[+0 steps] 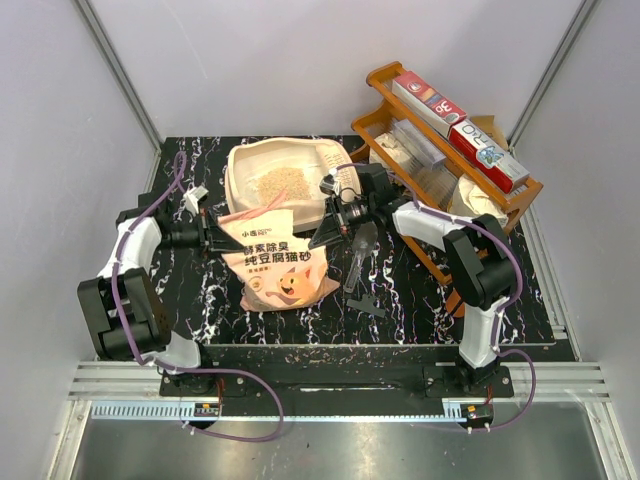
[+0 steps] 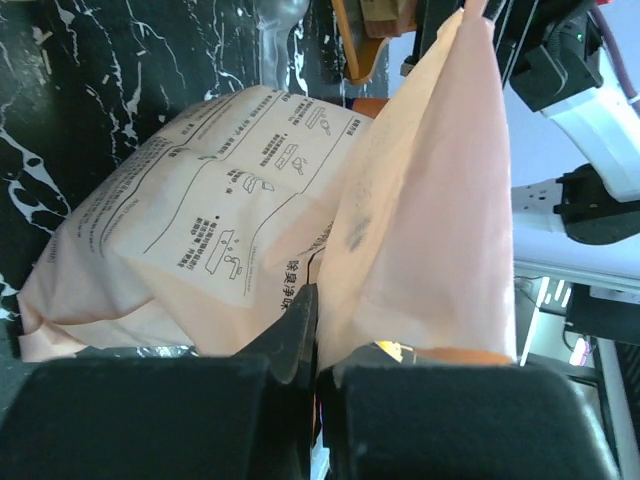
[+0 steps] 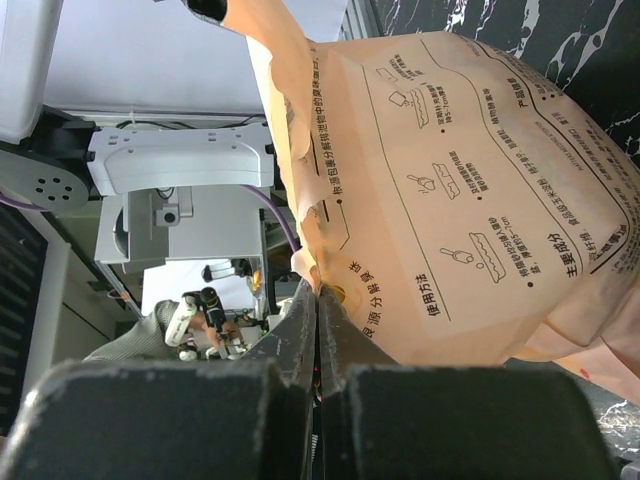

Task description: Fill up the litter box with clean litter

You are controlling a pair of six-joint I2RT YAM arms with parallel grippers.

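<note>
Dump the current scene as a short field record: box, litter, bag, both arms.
litter box: far centre of table, partly filled
clean litter: small pile inside the litter box
bag: on the table, near side of the litter box, top edge held up
left fingers: shut on the bag's top edge
right fingers: shut on the bag's top edge
rack: right of the litter box

Marbled table (image 1: 420,320) bears litter box (image 1: 238,175), bag (image 1: 280,268) (pink-orange), rack (image 1: 380,72).
</note>
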